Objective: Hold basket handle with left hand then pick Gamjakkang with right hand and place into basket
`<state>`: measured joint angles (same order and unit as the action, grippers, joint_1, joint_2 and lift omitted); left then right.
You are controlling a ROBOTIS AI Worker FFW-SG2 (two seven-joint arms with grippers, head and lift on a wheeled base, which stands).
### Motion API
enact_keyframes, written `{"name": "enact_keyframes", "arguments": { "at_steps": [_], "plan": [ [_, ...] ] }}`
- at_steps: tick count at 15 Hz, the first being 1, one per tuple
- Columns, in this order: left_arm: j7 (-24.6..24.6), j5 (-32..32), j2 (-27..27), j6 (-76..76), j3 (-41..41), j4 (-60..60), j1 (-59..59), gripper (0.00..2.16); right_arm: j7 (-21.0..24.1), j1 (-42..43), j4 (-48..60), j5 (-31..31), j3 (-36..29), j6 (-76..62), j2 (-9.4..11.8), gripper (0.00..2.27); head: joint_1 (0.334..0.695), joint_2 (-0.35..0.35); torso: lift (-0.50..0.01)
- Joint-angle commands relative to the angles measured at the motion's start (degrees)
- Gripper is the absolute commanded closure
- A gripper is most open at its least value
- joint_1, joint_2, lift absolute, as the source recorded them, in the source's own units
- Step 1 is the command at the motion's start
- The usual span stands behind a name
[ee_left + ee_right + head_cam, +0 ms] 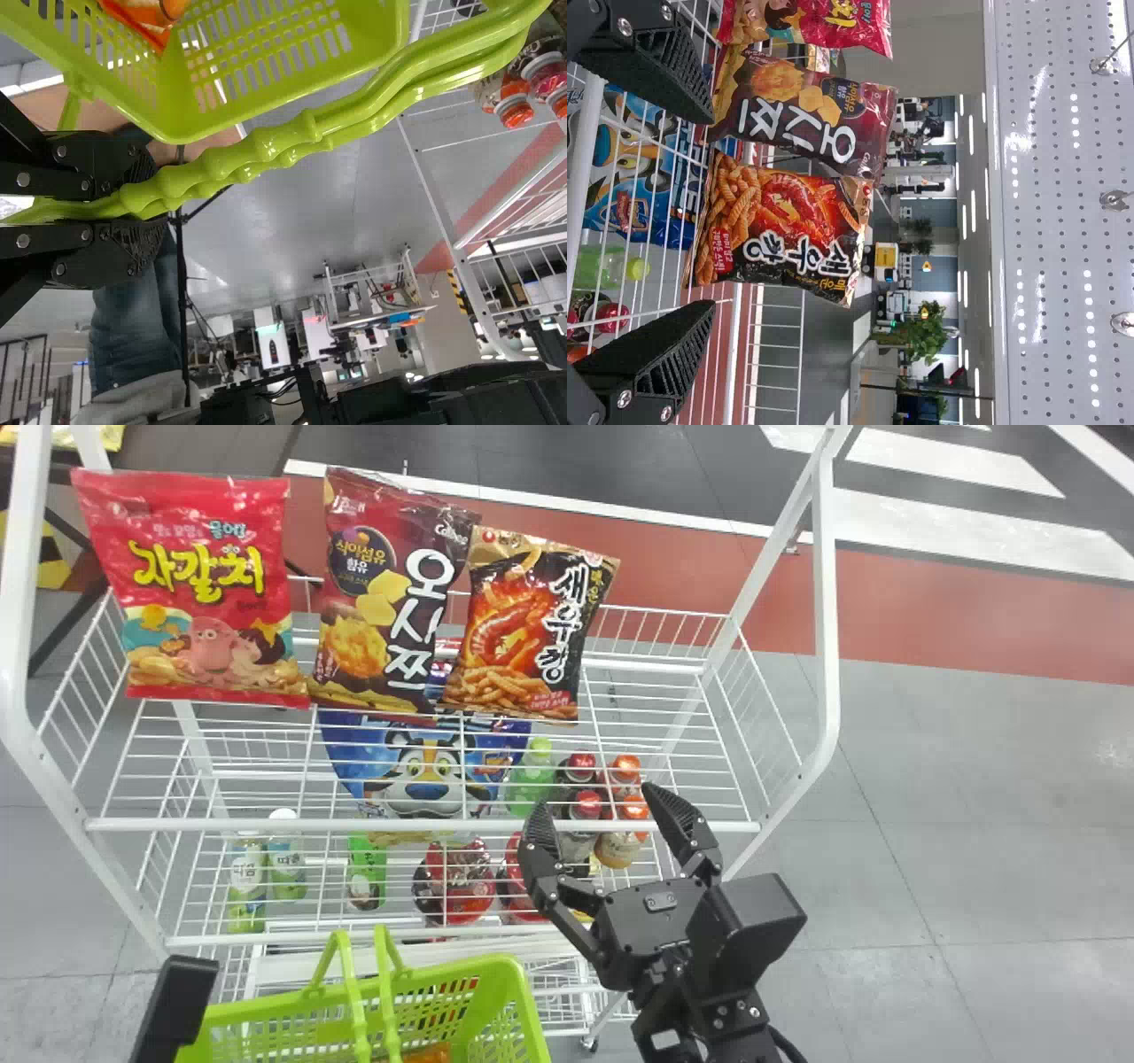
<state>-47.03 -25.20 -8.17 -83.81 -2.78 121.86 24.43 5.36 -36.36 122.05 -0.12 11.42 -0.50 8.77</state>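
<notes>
My left gripper [182, 996] is at the lower left beside the green basket [518, 992]; in the left wrist view, the left gripper [133, 211] is shut on the two green handles [266, 155]. In front of the shelf, my right gripper [602, 806] stands open, below and right of three upright snack bags: a pink-red one [208, 593], a dark red one [381, 593] and a black-and-orange one [532, 624]. The right wrist view has the right gripper [709, 212] with the black-and-orange bag [784, 230] beyond its spread fingers.
A white wire rack [425, 825] holds the bags on its upper tier. Below are a blue tiger-face bag [425, 771], a green bottle [532, 775], red- and orange-capped bottles [620, 779] and more packs. In the left wrist view, an orange item [146, 16] lies in the basket.
</notes>
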Motion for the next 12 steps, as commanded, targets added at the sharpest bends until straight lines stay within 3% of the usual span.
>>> {"name": "enact_keyframes", "arguments": {
  "at_steps": [1, 12],
  "plan": [
    [0.0, 0.0, 0.0, 0.0, -0.2, -0.1, 0.0, 2.02, 0.0, 0.2, -0.2, 0.0, 0.0, 0.3, 0.3, 0.08, 0.695, -0.27, 0.0],
    [-0.3, 0.2, 0.0, -0.2, -1.0, 0.0, -0.2, 1.97, 0.0, 0.7, -0.4, -0.2, 0.0, 1.0, 0.7, 0.09, 0.695, -0.279, 0.0]
  ]
}}
